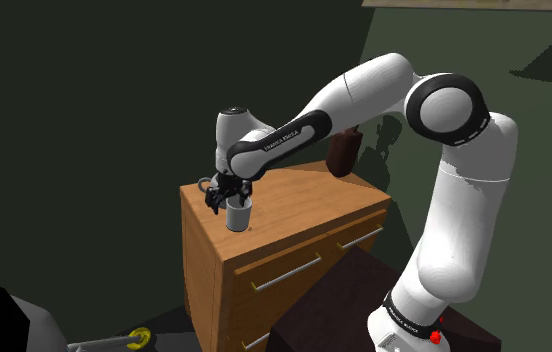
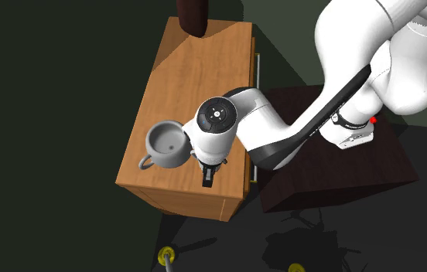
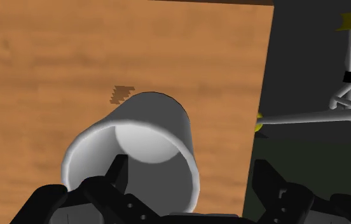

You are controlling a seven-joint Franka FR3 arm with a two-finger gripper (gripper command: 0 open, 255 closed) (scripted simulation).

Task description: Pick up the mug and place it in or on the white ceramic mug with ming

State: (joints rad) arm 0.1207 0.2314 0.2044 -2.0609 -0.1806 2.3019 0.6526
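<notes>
Chest of drawers (image 1: 294, 205), wooden top, is recorded at the centre of the shoulder view, with the arm stretched over its left end. The end effector (image 1: 232, 198) is set right over a plain white-grey mug (image 1: 237, 216). This mug is stood upright on the wooden top, near the chest's left front corner, centre-left of the frame.

Wrist view: the mug (image 3: 161, 118) is seen from above, its mouth turned toward the end effector (image 3: 191, 168). The end effector is released, fingers spread. One finger (image 3: 116, 178) is placed inside the mouth. The other finger (image 3: 273, 188) is kept outside, and bare wood is seen between it and the mug's wall. The wall is straddled, not clasped.

Second exterior view, from overhead: a grey handled mug (image 2: 167, 144) is noted on the chest top at centre-left of the frame, just beside the white wrist, with its handle turned to the lower left. A dark brown object (image 2: 193, 15) is placed at the chest's far end, top of the frame, well apart from the grey handled mug. The dark stand (image 2: 336, 181) is seen at the right.
</notes>
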